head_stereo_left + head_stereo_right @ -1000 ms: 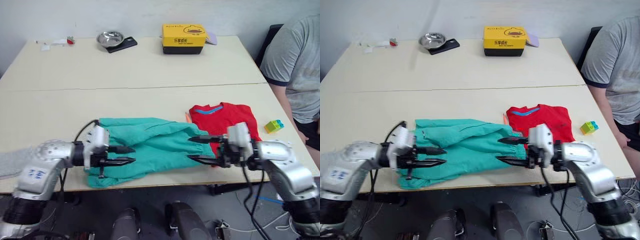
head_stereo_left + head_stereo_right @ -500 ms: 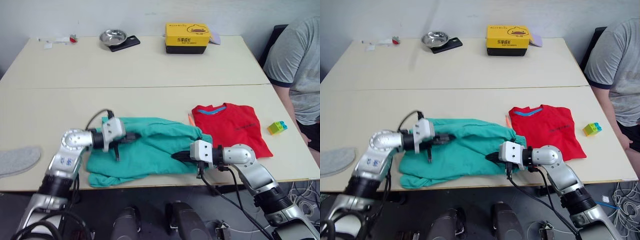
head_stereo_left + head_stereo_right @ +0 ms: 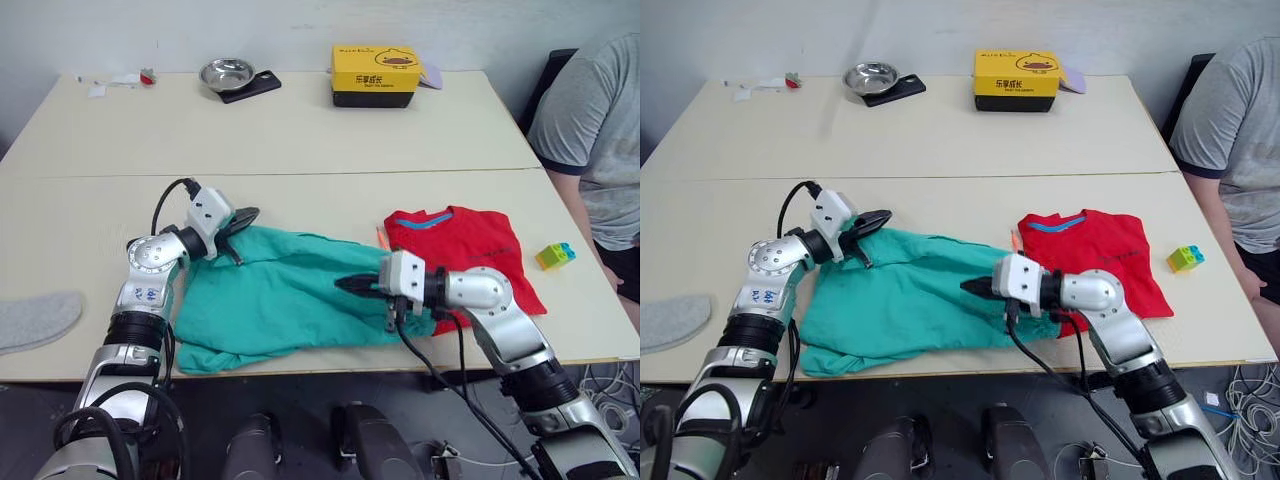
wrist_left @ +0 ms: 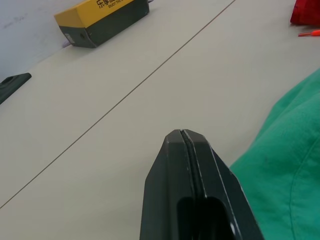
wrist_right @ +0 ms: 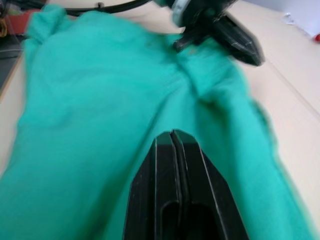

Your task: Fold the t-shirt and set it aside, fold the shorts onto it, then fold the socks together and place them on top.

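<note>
left gripper [image 3: 876, 219]: fingers pressed together with no gap, as the left wrist view confirms [image 4: 189, 150]. no fabric is visible between the fingers. the tip sits at the far left corner of the shorts [image 3: 905, 300], over the bare table [image 3: 940, 140] just past the cloth edge.

right gripper [image 3: 973, 287]: fingers likewise closed flat against each other [image 5: 172, 145], pointing toward the robot's left, low over the right half of the shorts. whether any cloth is pinched cannot be told — none shows between the fingers.

shorts: teal-green, spread in one rumpled layer near the front edge of the table, between the two grippers. the right end reaches the t-shirt [image 3: 1095, 250] and seems to lap its near left corner, though the right forearm hides that spot.

t-shirt: bright red, folded into a rough rectangle, blue neck label facing the far side, lying flat right of the shorts.

sock [image 3: 35, 320]: one light grey oval at the far left, by the front table edge, well apart from the shorts.

other items: small toy-brick block [image 3: 550, 253] right of the t-shirt; yellow box [image 3: 375, 76], metal bowl [image 3: 223, 74] and a dark flat object [image 3: 250, 87] beside it — all at the far side of the table. a person in a grey shirt [image 3: 595, 130] sits at the right.
</note>
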